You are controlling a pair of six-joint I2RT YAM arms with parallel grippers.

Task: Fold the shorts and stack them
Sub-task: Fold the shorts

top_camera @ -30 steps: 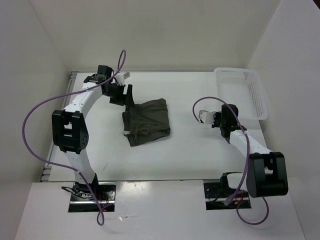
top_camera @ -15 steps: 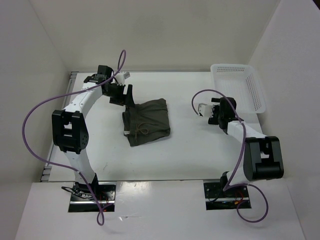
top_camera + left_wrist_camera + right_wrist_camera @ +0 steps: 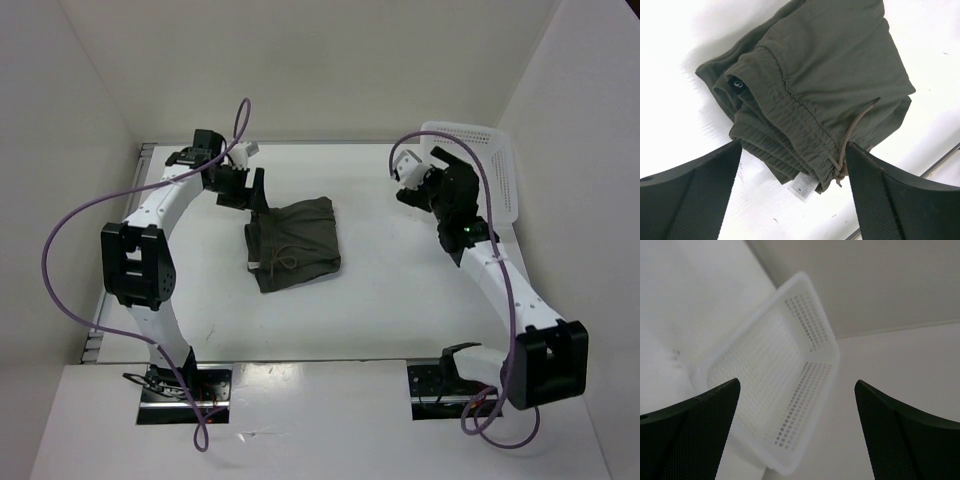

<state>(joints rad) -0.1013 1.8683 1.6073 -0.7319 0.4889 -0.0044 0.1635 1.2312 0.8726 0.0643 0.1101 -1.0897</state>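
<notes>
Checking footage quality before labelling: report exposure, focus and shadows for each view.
Top external: even, bright light; the white table is nearly washed out, with only faint shadows. Left wrist: the shorts are sharp, their stitching crisp. Right wrist: the white basket is soft and low in contrast against pale surroundings.

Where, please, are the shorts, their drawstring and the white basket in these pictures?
shorts (image 3: 300, 240), top external view, middle of the folded fabric.
drawstring (image 3: 840, 169), left wrist view, its knot at the waistband.
white perforated basket (image 3: 805, 400), right wrist view, its near side wall.
</notes>
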